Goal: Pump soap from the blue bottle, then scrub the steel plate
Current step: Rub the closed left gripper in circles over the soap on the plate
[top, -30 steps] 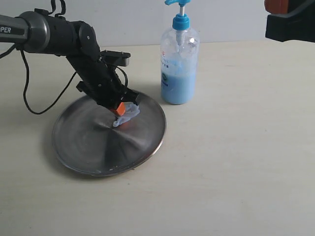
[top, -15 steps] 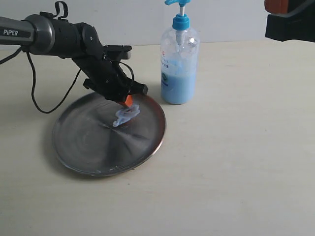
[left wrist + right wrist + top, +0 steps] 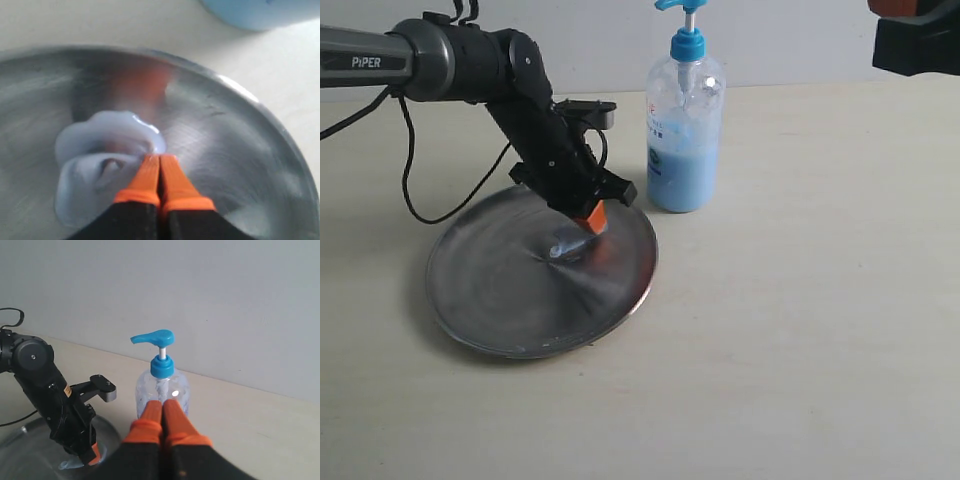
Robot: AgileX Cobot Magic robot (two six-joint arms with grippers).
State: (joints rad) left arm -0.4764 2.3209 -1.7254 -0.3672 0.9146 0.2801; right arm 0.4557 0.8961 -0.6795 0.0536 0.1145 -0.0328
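The pale bench (image 3: pixel 800 330) is seen carrying everything. Toward the left of the exterior view the wide steel plate (image 3: pixel 490 300) is laid flat. Just beside its far right rim the blue bottle (image 3: pixel 685 130) is stood upright (roughly half full, pump head raised). The left pincer (image 3: pixel 160 162) is pressed together with nothing pinched, its tips lowered near the plate's middle. The right pincer (image 3: pixel 162 407) is held high, likewise pressed together and empty. A pale blue blob of soap (image 3: pixel 100 145) is touched by the left tips.

Soap (image 3: pixel 565 247) lies on plate (image 3: pixel 490 295), bottle (image 3: pixel 685 150) just right.
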